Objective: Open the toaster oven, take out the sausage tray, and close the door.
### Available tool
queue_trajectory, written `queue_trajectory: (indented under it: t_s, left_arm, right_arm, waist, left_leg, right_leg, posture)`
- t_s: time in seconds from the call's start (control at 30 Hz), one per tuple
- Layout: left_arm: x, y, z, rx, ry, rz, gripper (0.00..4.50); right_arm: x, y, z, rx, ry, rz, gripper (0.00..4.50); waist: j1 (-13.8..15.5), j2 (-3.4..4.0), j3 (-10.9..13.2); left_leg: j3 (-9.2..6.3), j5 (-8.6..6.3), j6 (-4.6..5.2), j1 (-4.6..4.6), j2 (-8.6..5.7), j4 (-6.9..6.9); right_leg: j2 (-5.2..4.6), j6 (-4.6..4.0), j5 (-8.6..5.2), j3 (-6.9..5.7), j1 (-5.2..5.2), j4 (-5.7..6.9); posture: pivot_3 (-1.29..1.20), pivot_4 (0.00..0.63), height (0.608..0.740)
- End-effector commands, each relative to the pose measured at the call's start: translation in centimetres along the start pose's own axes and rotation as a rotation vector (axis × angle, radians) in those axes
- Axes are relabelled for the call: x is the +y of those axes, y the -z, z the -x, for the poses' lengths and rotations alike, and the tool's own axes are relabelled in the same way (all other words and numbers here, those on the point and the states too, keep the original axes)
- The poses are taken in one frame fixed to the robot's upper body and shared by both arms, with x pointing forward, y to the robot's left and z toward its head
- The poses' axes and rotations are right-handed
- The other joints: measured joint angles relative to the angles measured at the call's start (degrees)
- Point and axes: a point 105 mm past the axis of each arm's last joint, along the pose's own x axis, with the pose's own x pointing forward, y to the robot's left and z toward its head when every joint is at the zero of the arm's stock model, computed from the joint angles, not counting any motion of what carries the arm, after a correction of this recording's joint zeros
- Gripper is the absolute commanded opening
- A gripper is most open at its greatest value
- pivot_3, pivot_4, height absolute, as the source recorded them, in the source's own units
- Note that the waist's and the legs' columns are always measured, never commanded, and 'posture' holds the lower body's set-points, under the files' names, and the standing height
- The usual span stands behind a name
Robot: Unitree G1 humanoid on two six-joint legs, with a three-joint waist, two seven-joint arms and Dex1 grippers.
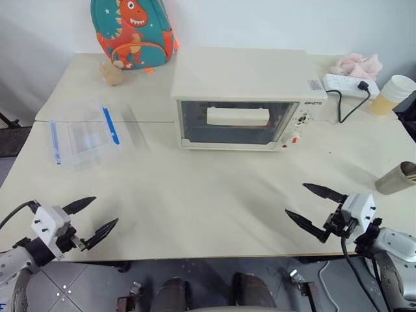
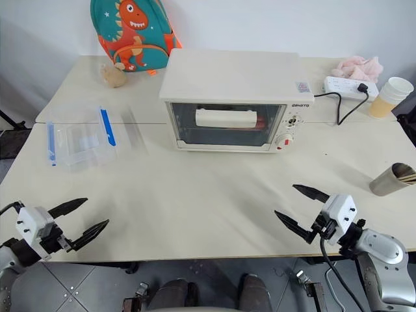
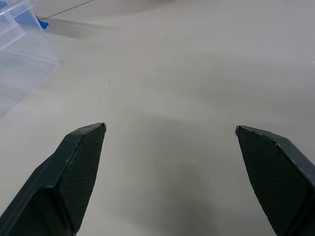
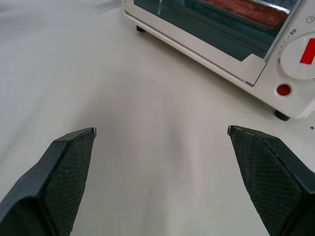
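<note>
The cream-white toaster oven (image 1: 240, 81) stands at the back middle of the table, and its glass door (image 1: 195, 123) with the wide bar handle (image 1: 238, 116) is closed. The sausage tray is mostly hidden inside. In the right wrist view a red-brown strip (image 4: 248, 10) shows through the glass. My left gripper (image 1: 104, 211) hovers open and empty over the table's near left edge, far from the oven. Over the near right edge my right gripper (image 1: 296, 198) is also open and empty, pointing toward the oven's knob side (image 4: 300, 54).
A clear plastic box with blue clips (image 1: 84, 136) lies at the left. Behind it stands a dinosaur backpack (image 1: 133, 32). A power strip (image 1: 348, 83), a pink cloth (image 1: 357, 64) and a paper cup (image 1: 393, 94) sit at the back right. A metal cup (image 1: 400, 179) stands near the right edge.
</note>
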Motion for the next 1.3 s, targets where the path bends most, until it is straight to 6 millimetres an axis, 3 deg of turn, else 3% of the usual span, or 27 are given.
queue_trajectory:
  t_s: [0.03, 0.2, 0.33, 0.43, 0.6, 0.8, 1.3]
  left_arm:
    - [0.2, -0.9, -0.2, -0.004, 0.004, -0.014, 4.48]
    - [-0.3, -3.0, -0.8, -0.100, 0.043, 0.086, 4.48]
    - [-1.2, -6.0, -1.6, -0.232, 0.172, 0.213, 4.48]
    - [-1.4, -8.3, -2.7, -0.313, 0.207, 0.227, 4.48]
    - [-2.0, -10.4, -4.8, -0.397, 0.231, 0.215, 4.48]
    - [-2.7, -11.0, -6.4, -0.420, 0.268, 0.207, 4.48]
    - [-3.2, -10.6, -6.7, -0.419, 0.265, 0.185, 4.48]
  right_arm:
    - [-0.2, -0.6, 0.3, -0.019, -0.016, 0.003, 4.50]
    - [-0.1, -1.3, -0.1, -0.058, -0.005, -0.050, 4.50]
    - [0.4, -4.3, -2.2, -0.176, -0.019, -0.205, 4.50]
    - [0.7, -6.8, -4.2, -0.236, -0.098, -0.228, 4.50]
    - [-1.7, -9.0, -6.8, -0.303, -0.100, -0.221, 4.50]
    - [-3.6, -10.1, -9.1, -0.325, -0.127, -0.194, 4.50]
    - [-3.5, -11.1, -12.1, -0.355, -0.248, -0.158, 4.50]
  waist:
    - [0.0, 0.00, 0.0]
    - [0.0, 0.00, 0.0]
    - [0.0, 0.01, 0.0]
    - [-0.1, 0.01, 0.0]
    - [0.0, 0.01, 0.0]
    - [0.0, 0.01, 0.0]
    - [-0.1, 0.01, 0.0]
  left_leg:
    - [0.00, 0.00, 0.00, 0.00, 0.00, 0.00]
    - [-0.04, 0.00, 0.00, 0.00, 0.11, 0.00]
    - [-0.07, 0.02, -0.02, 0.01, 0.18, 0.01]
    - [-0.10, 0.05, -0.05, 0.01, 0.19, 0.05]
    - [-0.12, 0.04, -0.05, 0.00, -0.04, 0.05]
    - [-0.18, 0.04, -0.06, -0.07, -0.12, 0.05]
    - [-0.18, 0.04, -0.06, -0.12, -0.11, 0.05]
  right_leg:
    - [0.00, 0.00, 0.00, 0.00, 0.00, 0.00]
    - [-0.02, 0.00, 0.00, 0.00, 0.01, 0.03]
    - [-0.02, 0.00, 0.00, 0.00, 0.00, 0.08]
    - [0.00, -0.01, 0.00, 0.01, 0.00, 0.10]
    - [-0.01, -0.01, 0.01, 0.01, -0.02, 0.13]
    - [0.01, 0.00, 0.01, -0.15, -0.06, 0.25]
    - [0.03, 0.01, 0.01, -0.22, -0.07, 0.22]
  posture:
    - [0.00, 0.150, 0.740]
    - [0.00, 0.150, 0.740]
    - [0.00, 0.150, 0.740]
    - [0.00, 0.150, 0.740]
    - [0.00, 0.150, 0.740]
    - [0.00, 0.150, 0.740]
    - [0.00, 0.150, 0.740]
